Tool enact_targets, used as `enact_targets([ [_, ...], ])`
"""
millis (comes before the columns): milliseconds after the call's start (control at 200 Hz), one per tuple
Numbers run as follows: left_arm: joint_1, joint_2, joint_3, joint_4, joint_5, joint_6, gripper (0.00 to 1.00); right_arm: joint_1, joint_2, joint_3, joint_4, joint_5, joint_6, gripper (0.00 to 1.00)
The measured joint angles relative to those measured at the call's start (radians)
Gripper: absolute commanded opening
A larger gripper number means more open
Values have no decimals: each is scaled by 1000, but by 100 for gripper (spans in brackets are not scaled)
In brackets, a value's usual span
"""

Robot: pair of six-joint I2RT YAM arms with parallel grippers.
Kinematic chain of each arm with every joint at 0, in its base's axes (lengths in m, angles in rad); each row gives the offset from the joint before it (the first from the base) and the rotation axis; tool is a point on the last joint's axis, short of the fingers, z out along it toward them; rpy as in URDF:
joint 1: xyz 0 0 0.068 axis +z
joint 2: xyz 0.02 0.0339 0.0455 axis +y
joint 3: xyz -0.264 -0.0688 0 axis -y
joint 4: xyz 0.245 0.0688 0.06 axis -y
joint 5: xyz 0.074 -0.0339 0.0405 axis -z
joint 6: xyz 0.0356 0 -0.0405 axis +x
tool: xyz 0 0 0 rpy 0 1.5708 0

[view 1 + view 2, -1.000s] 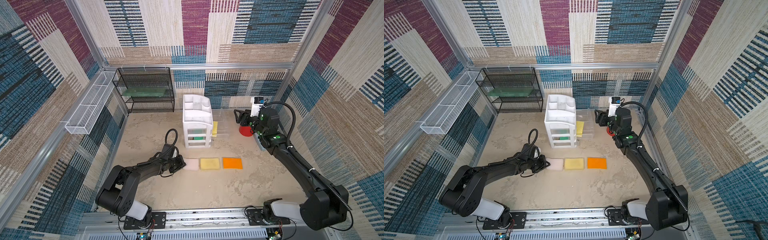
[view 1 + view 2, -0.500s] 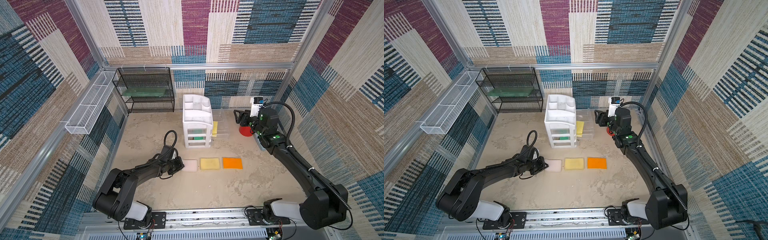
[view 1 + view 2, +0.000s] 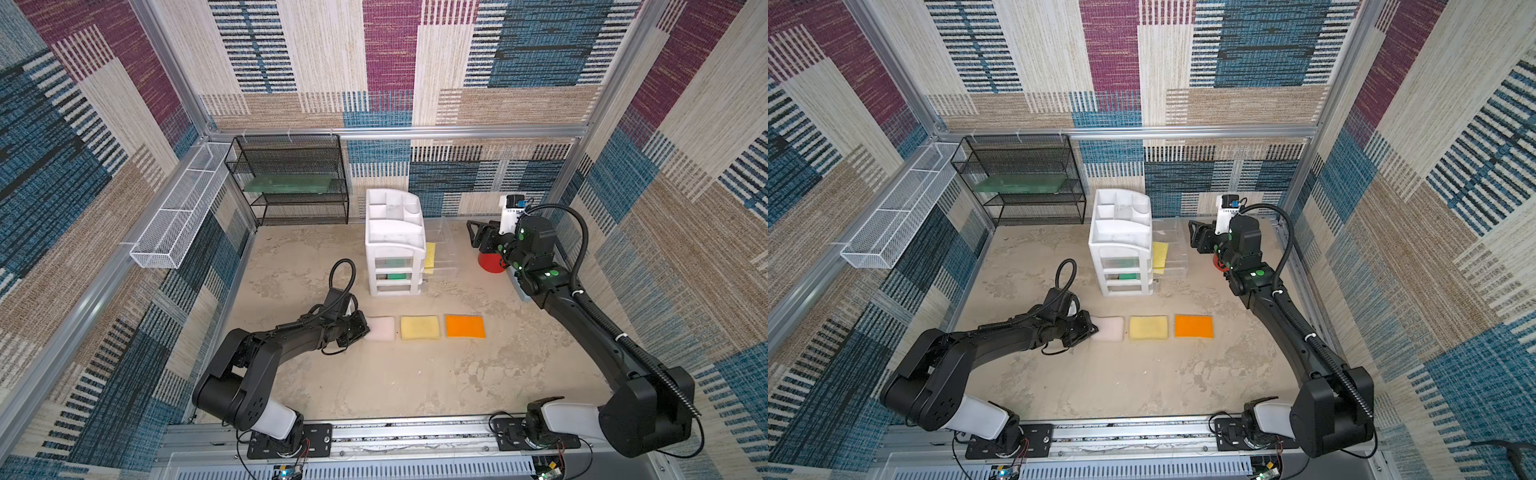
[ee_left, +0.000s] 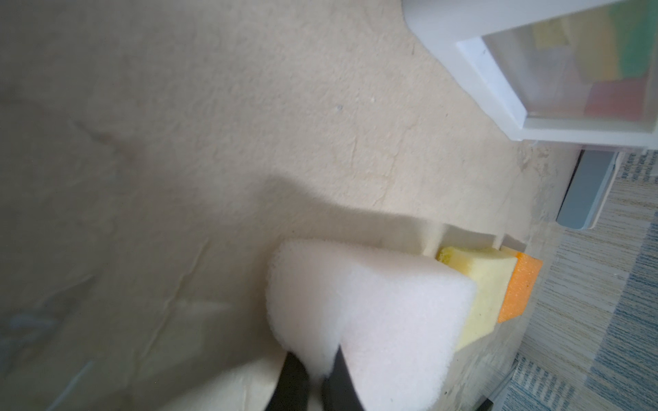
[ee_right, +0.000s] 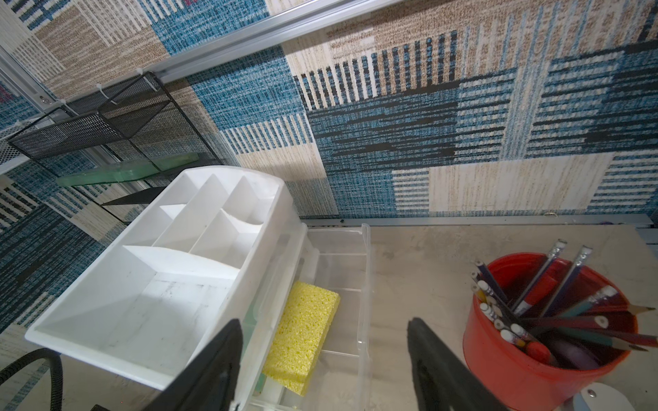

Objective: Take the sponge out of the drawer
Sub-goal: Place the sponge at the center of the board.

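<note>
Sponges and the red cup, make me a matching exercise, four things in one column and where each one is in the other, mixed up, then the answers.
Things:
1. white sponge
2. orange sponge
3. yellow sponge with coarse pores
4. red cup

Places:
A. in the clear drawer pulled out sideways from the white tower
B. pinched at one edge by the left fingers
C. holding pencils, near the open right gripper
D. end of the row on the table, far from the left arm

Pairs: 1-B, 2-D, 3-A, 4-C
</note>
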Motion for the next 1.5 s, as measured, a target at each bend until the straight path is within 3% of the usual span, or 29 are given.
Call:
enact_targets([
  [220, 0, -27, -2, -14, -19, 3, 9, 0, 4, 0, -15, 0, 0, 75],
  [576, 0, -42, -14, -32, -48, 1, 33, 0, 6, 0, -17, 0, -1, 75],
  [731, 0, -70, -14, -65, -80, 0, 50, 0, 6, 0, -26, 0, -4, 75],
  [781, 0, -81, -13, -80, -82, -1, 60, 0, 6, 0, -28, 0, -4, 75],
  [831, 0, -92, -10, -98, -95, 0, 61, 0, 6, 0, -31, 0, -4, 75],
  [886, 0, -103, -2, -123, -110, 1, 77, 0, 6, 0, -31, 0, -4, 75],
  [951, 0, -114, 10, -154, -127, 4, 79, 0, 6, 0, -31, 0, -4, 75],
  [971, 0, -120, 15, -166, -134, 6, 88, 0, 7, 0, -32, 0, -4, 75],
  [987, 0, -123, 18, -172, -135, 6, 90, 0, 7, 0, -32, 0, -4, 76],
  [1122, 0, -185, 68, -266, -188, 31, 94, 0, 25, 8, -42, 13, -3, 76],
  [1172, 0, -218, 100, -303, -210, 44, 100, 0, 42, 23, -49, 19, 2, 76],
  [1312, 0, -324, 212, -377, -264, 113, 100, 3, 107, 71, -84, 19, 12, 76],
  [1502, 0, -381, 363, -331, -235, 230, 100, 37, 233, 145, -157, 8, 48, 74],
])
